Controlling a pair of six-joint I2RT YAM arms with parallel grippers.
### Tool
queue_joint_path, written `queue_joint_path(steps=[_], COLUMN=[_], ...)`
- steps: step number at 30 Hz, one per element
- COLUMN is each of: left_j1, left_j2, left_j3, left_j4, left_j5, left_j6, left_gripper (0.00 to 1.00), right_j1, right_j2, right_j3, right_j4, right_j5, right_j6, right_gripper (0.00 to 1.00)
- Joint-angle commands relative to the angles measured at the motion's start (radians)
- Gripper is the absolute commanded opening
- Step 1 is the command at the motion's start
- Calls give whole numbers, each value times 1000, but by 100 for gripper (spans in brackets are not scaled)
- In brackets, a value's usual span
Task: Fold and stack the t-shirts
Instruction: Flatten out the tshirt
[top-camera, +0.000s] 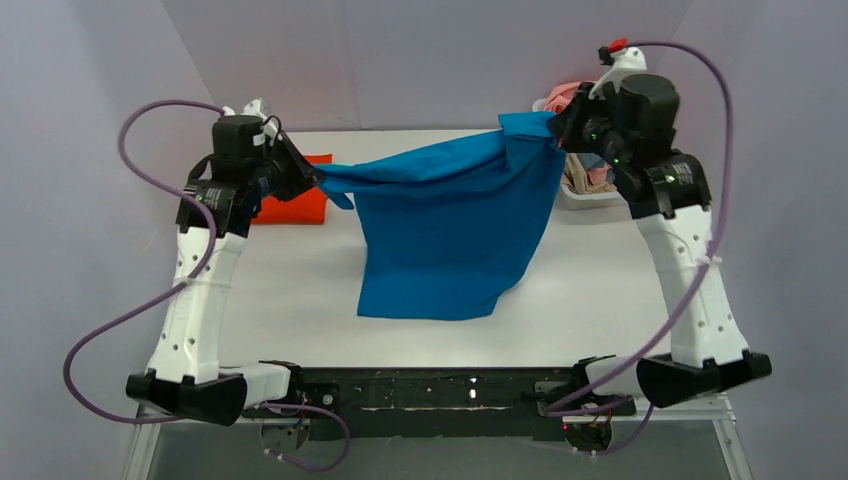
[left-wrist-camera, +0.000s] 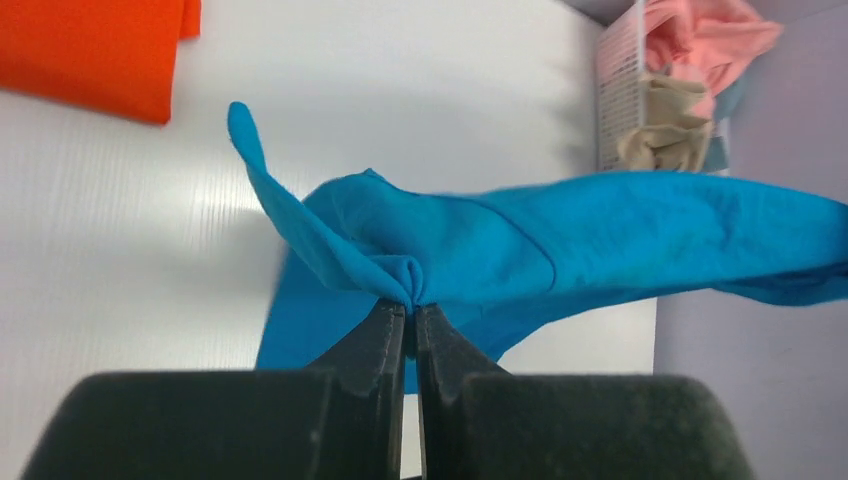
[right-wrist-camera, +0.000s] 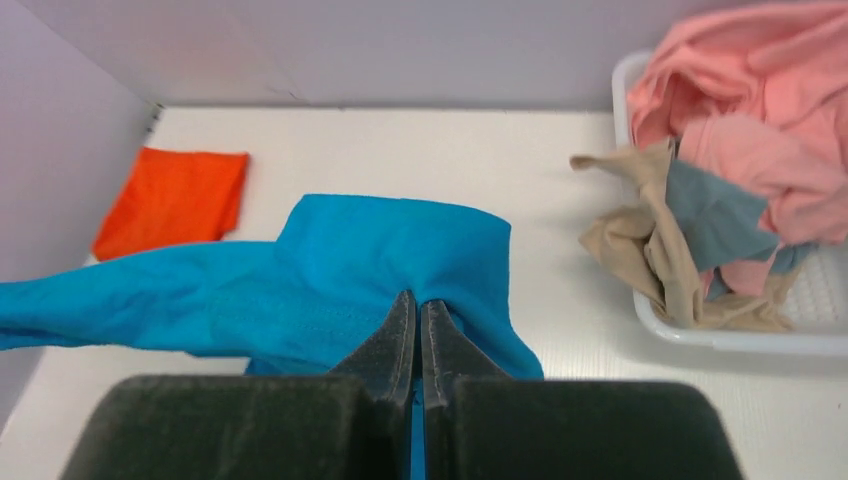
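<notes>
Left arm (top-camera: 195, 300) and right arm (top-camera: 690, 280), white links dotted with dark screw holes just above a black base rail (top-camera: 440, 385), black joint housings farther from it, purple cables (top-camera: 90, 340) looping out beside it, green lights (top-camera: 610, 150) and red tab (top-camera: 617, 45) farthest from it, left gripper (left-wrist-camera: 410, 312) with black tapering fingers (left-wrist-camera: 372, 350)

Blue shirt (top-camera: 445, 235) hangs stretched out mid-table, orange shirt (top-camera: 295, 205) lies folded at 10 o'clock (other shirts (right-wrist-camera: 740, 90) bunched up at 2 o'clock).

The top camera looks down from above the near edge over the flat white table (top-camera: 300, 300). Both wrist cameras sit close, facing inward; all share the bright blue cloth t-shirt (top-camera: 445, 235).
</notes>
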Motion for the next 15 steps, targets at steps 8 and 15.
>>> queue_joint_path(steps=[8,15], left_j1=[3,3], left_j2=[-222,-225], left_j3=[317,369], left_j4=[-167,-145], left_j5=[-44,-71], left_j6=[154,186], left_gripper=[0,0], right_j1=[2,1], right_j2=[-295,-340], right_j3=[221,202], right_j4=[-43,23], right_j5=[-328,-350], right_j6=[10,22], right_gripper=[1,1])
